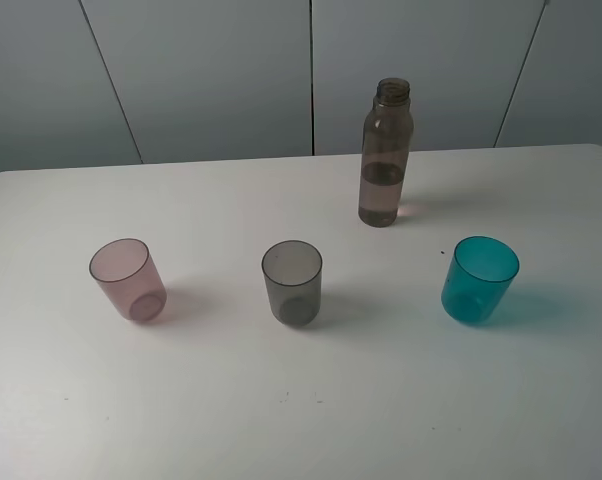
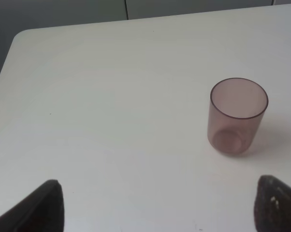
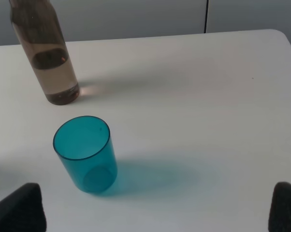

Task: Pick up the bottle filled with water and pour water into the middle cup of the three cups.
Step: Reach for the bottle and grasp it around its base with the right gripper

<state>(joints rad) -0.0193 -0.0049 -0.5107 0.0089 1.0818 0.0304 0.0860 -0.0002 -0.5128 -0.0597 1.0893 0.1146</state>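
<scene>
The smoky brown-grey bottle [image 1: 385,155] stands upright and capless at the back of the white table, partly filled with water; it also shows in the right wrist view [image 3: 45,53]. In front stand three cups: pink [image 1: 128,279], smoky grey middle cup [image 1: 292,282] and teal [image 1: 479,279]. Neither gripper shows in the exterior high view. The left gripper [image 2: 160,208] is open with wide-spread fingertips [image 2: 44,208], the pink cup [image 2: 237,116] ahead of it. The right gripper [image 3: 155,212] is open, the teal cup [image 3: 86,153] ahead of it, the bottle beyond.
The white table [image 1: 301,400] has rounded back corners. Grey wall panels [image 1: 211,70] stand right behind its back edge.
</scene>
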